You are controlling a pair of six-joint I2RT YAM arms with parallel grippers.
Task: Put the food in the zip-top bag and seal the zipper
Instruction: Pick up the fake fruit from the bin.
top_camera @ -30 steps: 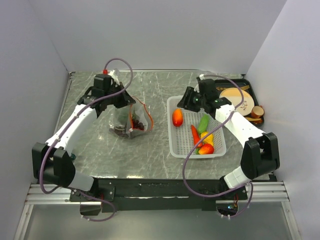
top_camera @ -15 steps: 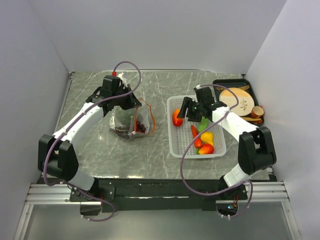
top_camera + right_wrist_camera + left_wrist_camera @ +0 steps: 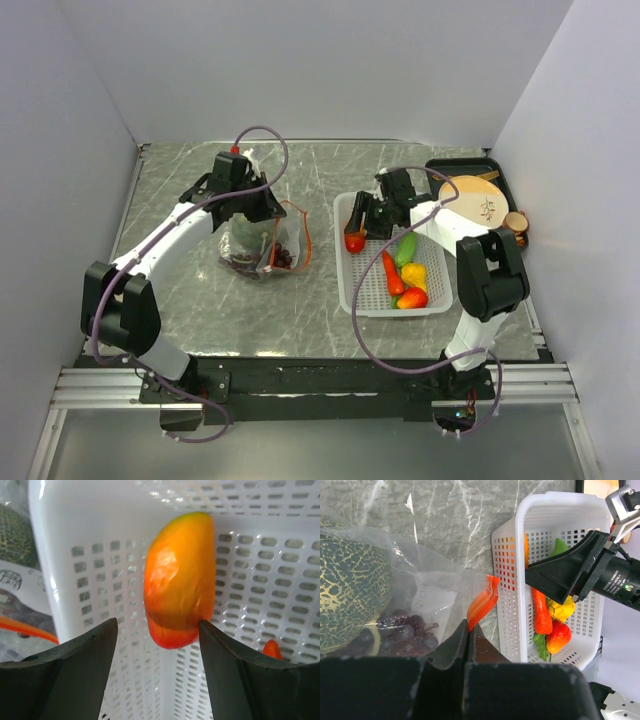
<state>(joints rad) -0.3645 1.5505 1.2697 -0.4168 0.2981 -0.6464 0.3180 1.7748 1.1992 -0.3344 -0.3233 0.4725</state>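
Observation:
The clear zip-top bag (image 3: 255, 245) lies left of centre and holds a dark green round fruit (image 3: 345, 600) and purple grapes (image 3: 405, 632). My left gripper (image 3: 262, 208) is shut on the orange-red zipper strip (image 3: 482, 602) and holds the bag's mouth up. My right gripper (image 3: 361, 222) is open inside the white basket (image 3: 345, 290). Its fingers straddle the lower end of the orange-red mango (image 3: 180, 580), and the right finger (image 3: 240, 665) touches it. A carrot (image 3: 390, 272) and green (image 3: 407, 247), yellow (image 3: 413, 275) and red (image 3: 412, 297) pieces lie in the basket.
A black tray (image 3: 500, 172) at the back right holds a tan wooden disc (image 3: 470, 195) and a small brown cup (image 3: 517, 222). The basket's left wall (image 3: 75, 530) stands between the mango and the bag. Grey walls enclose the table on three sides.
My right gripper has moved down into the basket's far left corner, onto the mango. My left gripper has shifted slightly right, still holding the zipper strip.

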